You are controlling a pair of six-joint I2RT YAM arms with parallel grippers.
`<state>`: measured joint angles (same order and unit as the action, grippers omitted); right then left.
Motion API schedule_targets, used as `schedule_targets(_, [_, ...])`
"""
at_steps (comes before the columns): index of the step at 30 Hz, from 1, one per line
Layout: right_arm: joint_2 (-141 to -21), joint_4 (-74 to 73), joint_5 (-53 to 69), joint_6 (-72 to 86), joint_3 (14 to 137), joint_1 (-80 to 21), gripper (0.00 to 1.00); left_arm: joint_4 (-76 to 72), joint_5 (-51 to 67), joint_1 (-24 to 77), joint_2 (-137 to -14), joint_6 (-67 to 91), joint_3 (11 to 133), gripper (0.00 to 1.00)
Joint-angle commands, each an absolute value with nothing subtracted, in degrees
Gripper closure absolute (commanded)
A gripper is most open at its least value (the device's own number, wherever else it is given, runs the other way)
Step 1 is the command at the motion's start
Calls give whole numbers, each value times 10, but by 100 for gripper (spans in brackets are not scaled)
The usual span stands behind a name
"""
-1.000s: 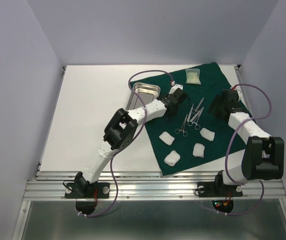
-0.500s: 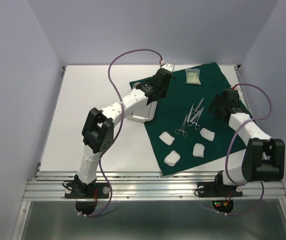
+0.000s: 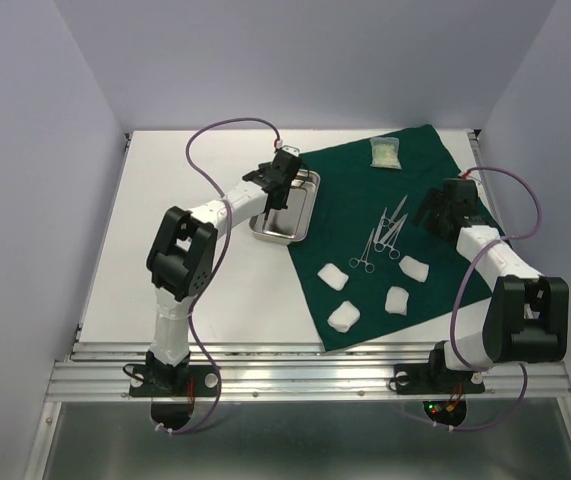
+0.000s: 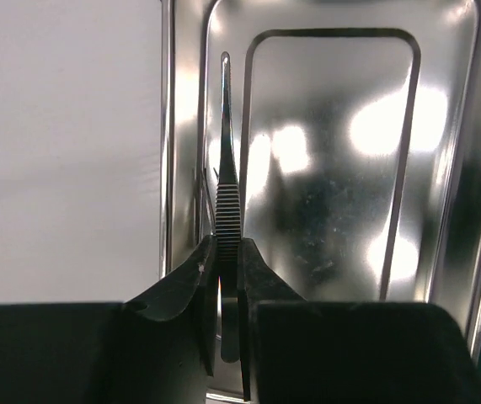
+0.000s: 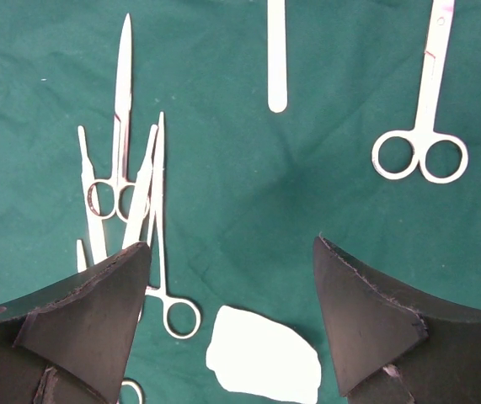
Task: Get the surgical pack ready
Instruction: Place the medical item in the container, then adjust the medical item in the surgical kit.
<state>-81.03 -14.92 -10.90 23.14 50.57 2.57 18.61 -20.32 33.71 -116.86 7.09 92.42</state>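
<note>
The steel tray (image 3: 287,222) lies at the left edge of the dark green drape (image 3: 420,195). Its left side borders the white tabletop (image 3: 180,230), and green shows along its right side. Your left pincer (image 4: 227,252) is over the left part of the tray, narrowed to a slim gap and clamped on a thin pair of steel tweezers (image 4: 226,168). The fingers grip the ribbed section. The tweezers run along the tray's left wall with the tip pointing toward its far end. You cannot tell from these views whether the tip touches the tray floor, because the polished steel mirrors it.

To the right of the tray, near the middle of the drape, lies a cluster of ring-handled instruments (image 3: 385,235), overlapping one another. Nearer to you, four white gauze pads (image 3: 344,316) are spread over the drape, each apart from the others. A pale packet (image 3: 385,152) lies near the drape's far edge, well apart from the rest.

Your right pincer (image 5: 232,244) hangs above the drape just to the right of that cluster, with its fingers spread wide and nothing between them. Its wrist view looks down on crossed forceps (image 5: 157,210) by the left finger and a separate pair of scissors (image 5: 431,67) at the upper right. It also shows a flat steel handle (image 5: 276,59) at the top and one gauze pad at the bottom edge.
</note>
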Motion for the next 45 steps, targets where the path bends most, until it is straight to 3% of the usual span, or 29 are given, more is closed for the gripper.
schedule_targets(1, [-809, -121, -101, 238, 501, 25, 17, 156, -228, 342, -1159, 82, 904, 100])
schedule_targets(6, [-815, -121, -98, 238, 503, 25, 18, 156, -226, 342, -1175, 93, 899, 100])
schedule_targets(8, [-817, -120, -95, 237, 504, 25, 18, 153, -228, 342, -1178, 97, 897, 96])
schedule_targets(12, [-820, -120, -79, 233, 509, 25, 17, 156, -236, 342, -1178, 99, 897, 70])
schedule_targets(13, [-817, -118, -70, 232, 509, 25, 17, 160, -241, 342, -1177, 99, 900, 59])
schedule_targets(16, [-814, -110, -55, 229, 507, 25, 17, 170, -246, 342, -1172, 100, 906, 51])
schedule_targets(21, [-831, -113, -30, 218, 526, 12, 19, 177, -257, 342, -1149, 103, 919, 50])
schedule_targets(28, [-826, -86, -93, 271, 502, -124, 41, 199, -203, 344, -1095, 109, 954, 51])
schedule_targets(39, [-912, -86, -167, 342, 514, -230, 39, 178, -241, 344, -1019, 127, 921, 50])
schedule_targets(45, [-950, -91, -195, 366, 512, -237, 48, 166, -222, 344, -1016, 138, 897, 50])
